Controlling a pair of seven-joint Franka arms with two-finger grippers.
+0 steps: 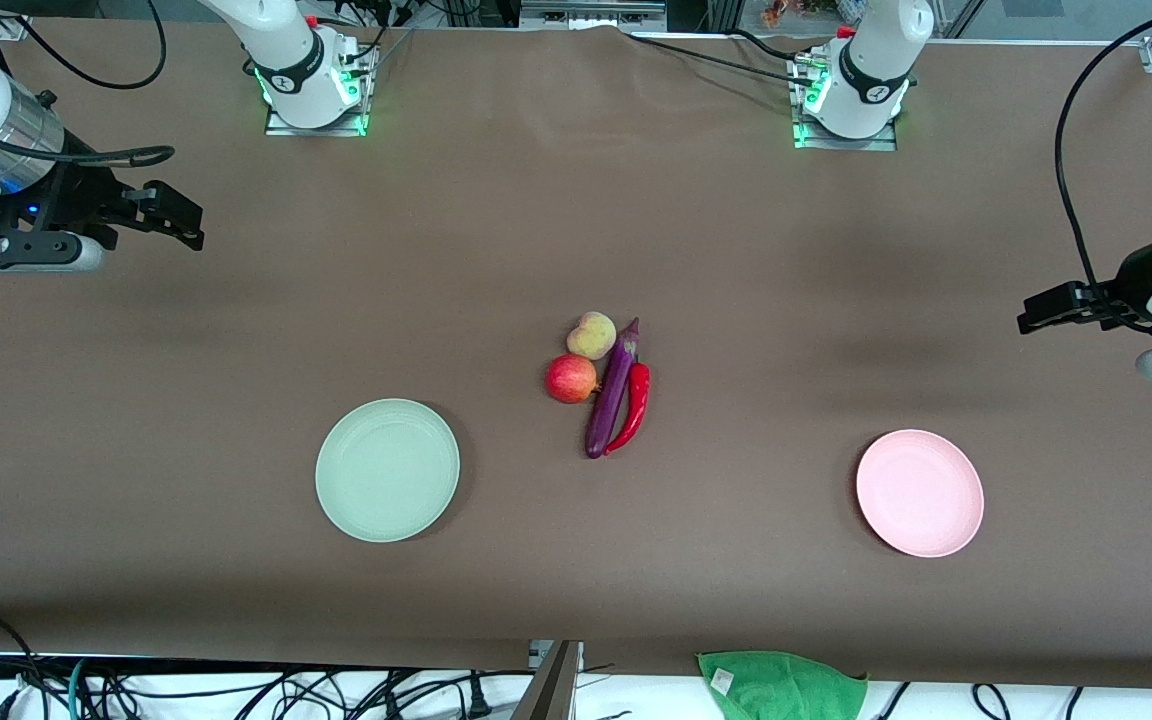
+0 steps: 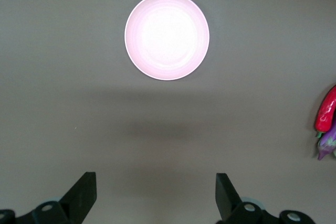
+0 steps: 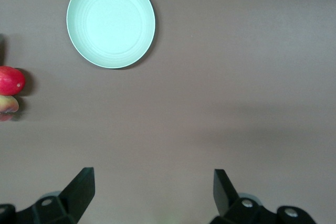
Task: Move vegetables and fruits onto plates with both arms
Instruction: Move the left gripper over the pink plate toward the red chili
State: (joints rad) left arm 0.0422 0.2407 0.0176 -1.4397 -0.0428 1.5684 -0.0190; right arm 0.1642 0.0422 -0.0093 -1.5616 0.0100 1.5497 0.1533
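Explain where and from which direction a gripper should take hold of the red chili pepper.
Probably grip the chili pepper across its thicker middle, coming straight down from above. It lies flat against the eggplant, so the finger on that side has little room; its curved tip bends in against the eggplant too.

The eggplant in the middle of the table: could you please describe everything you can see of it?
The eggplant is long, slender and glossy purple, darker at its stem cap, which points toward the robots' bases. It lies flat on the brown table cover, slightly slanted, midway between the two plates. The red chili pepper lies alongside it on the left arm's side, apparently touching. The apple and the peach sit against its right arm's side. Nothing grips it.
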